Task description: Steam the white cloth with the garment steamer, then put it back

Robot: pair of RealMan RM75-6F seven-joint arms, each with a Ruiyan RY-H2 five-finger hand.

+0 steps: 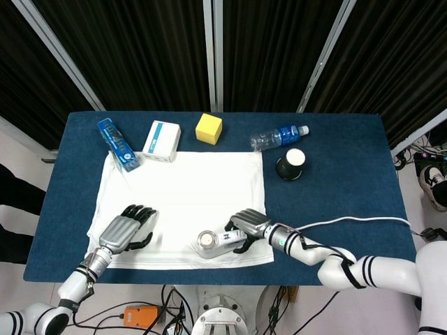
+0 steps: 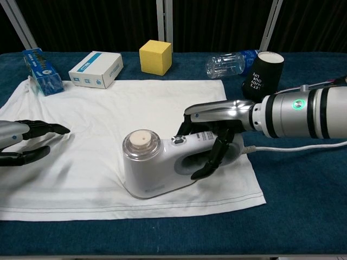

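Observation:
The white cloth (image 1: 174,188) (image 2: 108,114) lies spread flat on the blue table. A white garment steamer (image 1: 213,242) (image 2: 157,168) stands on the cloth near its front edge, right of the middle. My right hand (image 1: 246,227) (image 2: 214,138) grips the steamer's handle, fingers wrapped through the loop. The steamer's white cord (image 1: 349,221) (image 2: 293,148) trails to the right. My left hand (image 1: 128,228) (image 2: 24,143) rests on the cloth's front-left part, fingers spread and holding nothing.
Along the back stand a blue packet (image 1: 117,144), a white-and-blue box (image 1: 161,140), a yellow cube (image 1: 209,128) and a lying plastic bottle (image 1: 279,137). A black cup (image 1: 290,165) (image 2: 264,73) stands just right of the cloth's far corner.

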